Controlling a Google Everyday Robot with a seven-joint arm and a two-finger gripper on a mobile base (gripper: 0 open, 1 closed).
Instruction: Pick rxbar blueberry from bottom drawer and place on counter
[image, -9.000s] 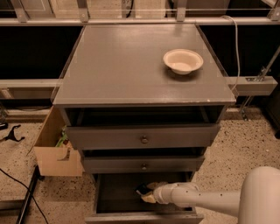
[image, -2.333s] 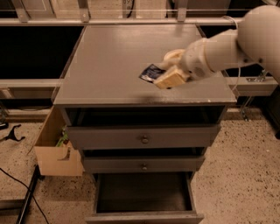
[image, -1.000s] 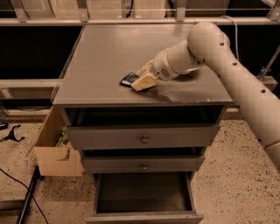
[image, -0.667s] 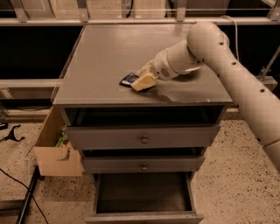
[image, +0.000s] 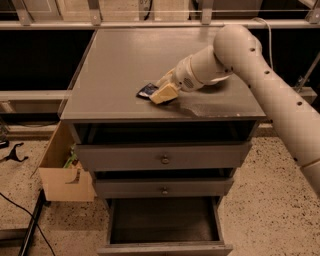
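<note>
rxbar blueberry (image: 147, 91) lay flat on the bench (image: 120, 65) near its front edge. Its right end touched the tool (image: 161, 93), which sat low on the surface. Whether the tool clamped the bar or merely touched it could not be told. The bottom drawer (image: 165, 227) stood open, with nothing visible inside. The bar looked light, thin and slightly bendy in a slick wrapper, best taken across its narrow width near the middle.
</note>
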